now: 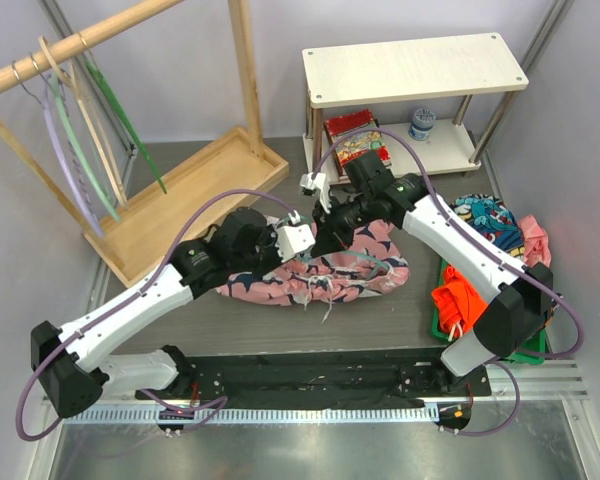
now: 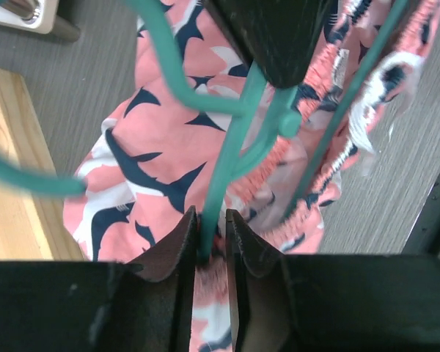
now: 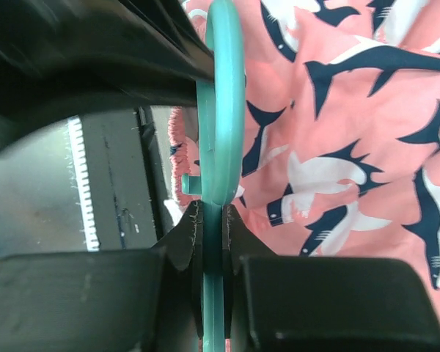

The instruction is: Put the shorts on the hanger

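The pink shorts [image 1: 350, 270] with navy and white shark shapes lie bunched on the dark table between the two arms, and fill both wrist views [image 2: 154, 147] [image 3: 352, 147]. The teal hanger [image 2: 235, 139] stands over them. Its thin bar runs between the fingers of my left gripper [image 2: 209, 216], whose jaws stand slightly apart around it with a sliver of gap. My right gripper [image 3: 213, 209] is shut on another part of the hanger [image 3: 224, 110], just below a curved section. From above, both grippers meet over the left part of the shorts [image 1: 320, 230].
A wooden rack [image 1: 180, 205] with several hangers [image 1: 70, 150] stands at back left. A white shelf unit [image 1: 410, 65] is at the back right. A green bin [image 1: 525, 352] at the right holds an orange garment [image 1: 458, 300] and turquoise cloth [image 1: 485, 215].
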`<state>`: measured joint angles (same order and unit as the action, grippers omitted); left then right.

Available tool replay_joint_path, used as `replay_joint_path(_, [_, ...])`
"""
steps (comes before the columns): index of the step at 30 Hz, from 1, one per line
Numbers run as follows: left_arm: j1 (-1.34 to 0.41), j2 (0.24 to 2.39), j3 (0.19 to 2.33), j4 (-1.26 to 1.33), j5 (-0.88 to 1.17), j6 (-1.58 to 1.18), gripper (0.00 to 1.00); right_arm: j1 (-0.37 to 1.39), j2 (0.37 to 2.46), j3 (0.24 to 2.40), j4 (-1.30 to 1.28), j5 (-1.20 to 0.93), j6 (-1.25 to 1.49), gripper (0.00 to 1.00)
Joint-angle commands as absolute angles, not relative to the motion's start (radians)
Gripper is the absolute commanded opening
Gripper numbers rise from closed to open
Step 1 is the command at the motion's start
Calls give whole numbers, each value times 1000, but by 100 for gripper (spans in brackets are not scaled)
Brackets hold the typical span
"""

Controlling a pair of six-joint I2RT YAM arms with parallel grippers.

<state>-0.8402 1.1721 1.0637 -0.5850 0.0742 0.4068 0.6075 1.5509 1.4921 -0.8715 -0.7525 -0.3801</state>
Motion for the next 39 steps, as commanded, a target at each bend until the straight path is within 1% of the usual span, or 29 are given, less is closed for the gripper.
replay_joint_path(1, [-793,1095,1074,-584,113,338,22,574,1470,1497,-815,-713,-400,1])
replay_joint_path(7, [-677,1084,1049,-609,159,296,23,557,1407,1459,-819,-736,-440,1])
replay_joint_path(9, [-658,1088,1052,-612,173,290,25,555,1388,1460,-825,-745,-448,1])
replay_joint_path(12, [-644,1095,1058,-601,181,282,26,557,1371,1474,-839,-753,-459,1])
replay_joint_path(15, [-638,1114,1075,-610,189,279,24,557,1348,1479,-845,-749,-465,1])
replay_joint_path(19, [-630,1105,1113,-603,201,270,24,555,1327,1488,-839,-688,-466,1])
replay_joint_path(22, [-627,1088,1184,-594,221,232,36,552,1324,1523,-815,-594,-401,1])
replay_joint_path(23, [-627,1083,1205,-589,219,218,41,545,1327,1538,-799,-566,-384,1])
replay_joint_path(26, [-627,1086,1310,-589,209,175,52,531,1345,1614,-770,-474,-301,1])
replay_joint_path(31, [-627,1147,1492,-615,199,68,59,517,1407,1767,-726,-390,-138,1])
replay_joint_path(34, [-627,1160,1529,-585,230,-41,67,515,1453,1834,-684,-396,-29,1])
replay_joint_path(36, [-627,1161,1542,-552,242,-104,67,517,1479,1862,-649,-405,39,1])
replay_joint_path(37, [-627,1166,1545,-542,245,-176,66,522,1486,1870,-609,-394,120,1])
replay_joint_path(39, [-627,1169,1552,-520,258,-247,66,544,1514,1903,-586,-374,170,1])
